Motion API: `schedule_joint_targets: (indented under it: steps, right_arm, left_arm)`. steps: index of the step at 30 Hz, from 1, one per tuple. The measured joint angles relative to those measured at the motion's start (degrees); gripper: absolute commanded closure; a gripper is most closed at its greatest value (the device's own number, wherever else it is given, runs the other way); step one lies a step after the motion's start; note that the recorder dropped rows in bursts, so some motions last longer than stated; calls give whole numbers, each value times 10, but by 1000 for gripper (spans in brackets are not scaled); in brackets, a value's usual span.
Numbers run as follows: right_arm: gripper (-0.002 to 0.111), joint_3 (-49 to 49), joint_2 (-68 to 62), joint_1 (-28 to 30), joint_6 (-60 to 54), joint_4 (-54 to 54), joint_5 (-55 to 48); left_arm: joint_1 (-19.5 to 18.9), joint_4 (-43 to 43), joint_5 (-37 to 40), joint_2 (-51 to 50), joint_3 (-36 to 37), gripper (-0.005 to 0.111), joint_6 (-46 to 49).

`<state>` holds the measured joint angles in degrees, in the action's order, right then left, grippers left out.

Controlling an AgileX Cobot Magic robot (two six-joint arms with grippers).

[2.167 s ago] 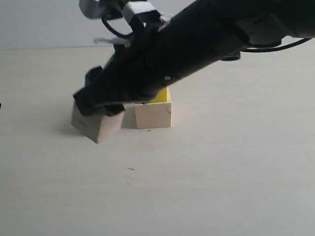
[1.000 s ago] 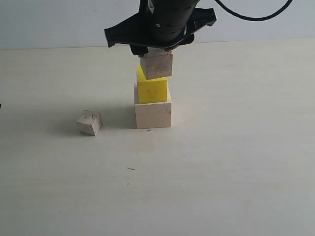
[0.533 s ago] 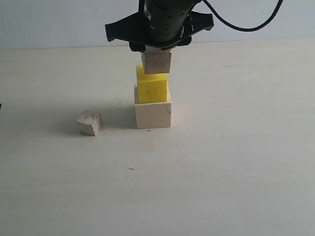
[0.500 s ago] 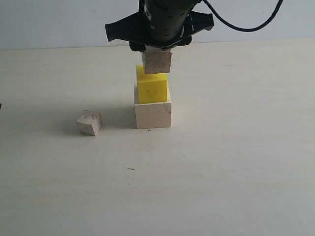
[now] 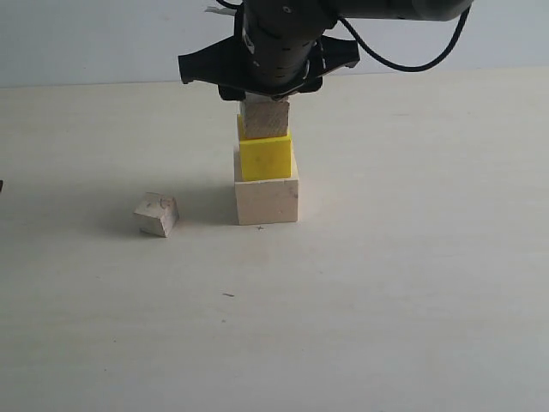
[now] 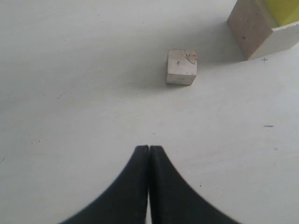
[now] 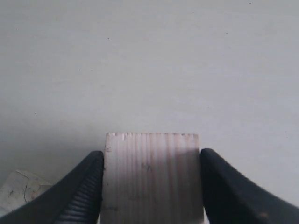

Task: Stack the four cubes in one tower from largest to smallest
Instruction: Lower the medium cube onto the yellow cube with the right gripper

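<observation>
Pinching the brownish cube point(image 5: 265, 120), the right gripper point(image 7: 152, 161) holds it atop the yellow cube point(image 5: 266, 159).

Pale cream tabletop point(image 5: 412, 300) — plain bluish-white wall point(image 5: 86, 43) behind, soft even light

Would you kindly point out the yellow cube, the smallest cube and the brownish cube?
yellow cube point(image 5: 265, 159), exterior view, front face.
smallest cube point(image 6: 182, 63), left wrist view, top face.
brownish cube point(image 7: 152, 179), right wrist view, face toward the camera.
</observation>
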<state>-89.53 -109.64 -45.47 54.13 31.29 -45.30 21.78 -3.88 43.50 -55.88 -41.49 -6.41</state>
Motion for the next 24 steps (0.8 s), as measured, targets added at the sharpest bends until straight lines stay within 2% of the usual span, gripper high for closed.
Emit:
schedule_joint_targets:
  steps: [10, 12, 14, 16, 18, 20, 24]
  right_arm:
    - [108, 0, 0, 0, 2, 1, 0]
    - [104, 0, 0, 0, 4, 1, 0]
    - [93, 0, 0, 0, 4, 1, 0]
    - [78, 0, 0, 0, 4, 1, 0]
    - [56, 0, 0, 0, 4, 1, 0]
    - [44, 0, 0, 0, 4, 1, 0]
    - [40, 0, 0, 0, 4, 1, 1]
  left_arm:
    - [0, 0, -1, 0, 0, 104, 0]
    - [0, 0, -1, 0, 0, 104, 0]
    - [0, 0, -1, 0, 0, 104, 0]
    - [0, 0, -1, 0, 0, 104, 0]
    - [0, 0, -1, 0, 0, 104, 0]
    - [0, 0, -1, 0, 0, 104, 0]
    - [0, 0, -1, 0, 0, 104, 0]
